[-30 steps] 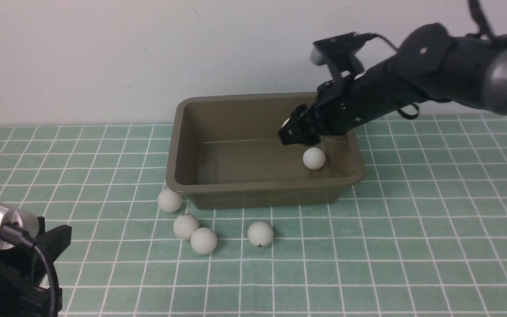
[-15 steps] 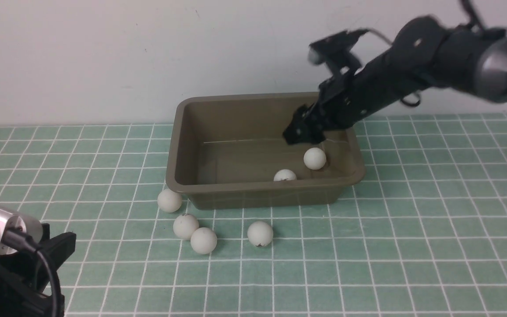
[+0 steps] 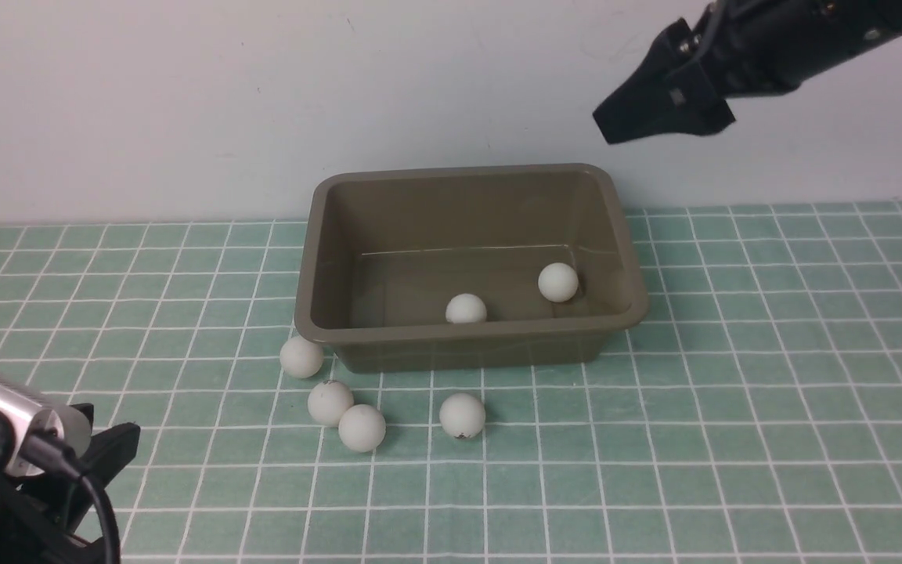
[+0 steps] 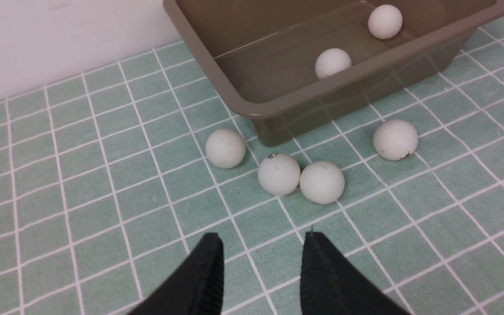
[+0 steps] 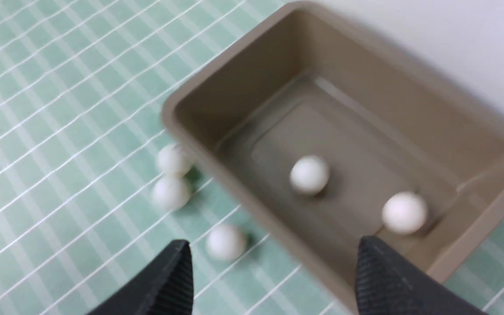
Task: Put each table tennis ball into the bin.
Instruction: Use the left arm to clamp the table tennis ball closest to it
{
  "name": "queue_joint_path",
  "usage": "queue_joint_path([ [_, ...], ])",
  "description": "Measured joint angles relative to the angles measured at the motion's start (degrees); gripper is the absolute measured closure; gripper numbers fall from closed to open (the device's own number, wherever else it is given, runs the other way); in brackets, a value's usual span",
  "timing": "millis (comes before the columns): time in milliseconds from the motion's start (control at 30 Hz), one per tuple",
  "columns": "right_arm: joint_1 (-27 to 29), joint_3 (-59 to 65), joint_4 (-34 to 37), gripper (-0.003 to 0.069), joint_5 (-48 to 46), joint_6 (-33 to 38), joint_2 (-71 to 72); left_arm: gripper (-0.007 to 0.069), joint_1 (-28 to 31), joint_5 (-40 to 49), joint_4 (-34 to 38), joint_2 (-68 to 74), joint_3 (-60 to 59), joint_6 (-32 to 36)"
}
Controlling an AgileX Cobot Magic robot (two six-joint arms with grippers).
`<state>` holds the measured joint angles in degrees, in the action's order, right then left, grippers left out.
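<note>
1. The olive-brown bin (image 3: 470, 333) is sitting on the green gridded desk (image 3: 733, 439), its far side close to the white wall (image 3: 185, 102).
2. Two table tennis balls are lying inside the bin. One ball (image 3: 466, 309) is resting by the near wall around the middle, and the other ball (image 3: 558, 282) is sitting toward the right end of the floor.
3. Four more are lying on the desk outside the bin, on its near side.
   - One ball (image 3: 301, 356) is sitting just beside the bin's near left corner.
   - A second ball (image 3: 330, 403) and a third ball (image 3: 362, 428) are touching each other, a little nearer.
   - The fourth ball (image 3: 463, 415), showing a small dark mark, is lying apart to their right.
4. The right fingers (image 3: 647, 110) are hanging well above the bin toward its right end. They are released, spread wide and gripping nothing. The right wrist view is blurred.
5. The left fingers (image 4: 204, 275) are hovering over the desk at the near left. They are parted with nothing between them and pointing toward the touching pair.
</note>
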<state>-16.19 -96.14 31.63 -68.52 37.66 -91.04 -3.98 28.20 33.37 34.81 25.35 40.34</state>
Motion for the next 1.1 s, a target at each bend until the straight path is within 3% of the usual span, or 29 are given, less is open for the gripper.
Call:
queue_joint_path([
  [167,0.0,0.7,-0.4,0.0216,-3.1,-3.2,0.7,0.0394,0.0,-0.1,-0.1,0.8,1.0,-0.9],
  [333,0.0,1.6,1.4,0.0232,-3.4,-3.3,2.1,0.0394,0.0,1.2,-1.3,10.5,10.1,-4.6],
  [500,0.0,1.7,2.3,0.0236,-3.4,-3.3,3.2,0.0394,0.1,8.5,-9.9,26.5,21.1,-5.0],
  [600,0.0,1.7,2.6,0.0236,-3.4,-3.1,4.1,0.0394,1.8,9.6,-14.6,32.9,25.7,-5.1],
  [733,0.0,1.7,3.7,0.0236,-3.4,-2.5,4.9,0.0394,7.6,8.4,-14.4,37.6,28.7,-4.7],
  [900,0.0,1.7,4.1,0.0236,-3.5,-2.4,4.9,0.0394,11.9,7.5,-3.0,42.9,29.4,2.9],
  [1100,0.0,1.7,4.4,0.0236,-3.5,-2.4,4.9,0.0394,12.0,14.3,19.2,51.8,29.4,28.9],
])
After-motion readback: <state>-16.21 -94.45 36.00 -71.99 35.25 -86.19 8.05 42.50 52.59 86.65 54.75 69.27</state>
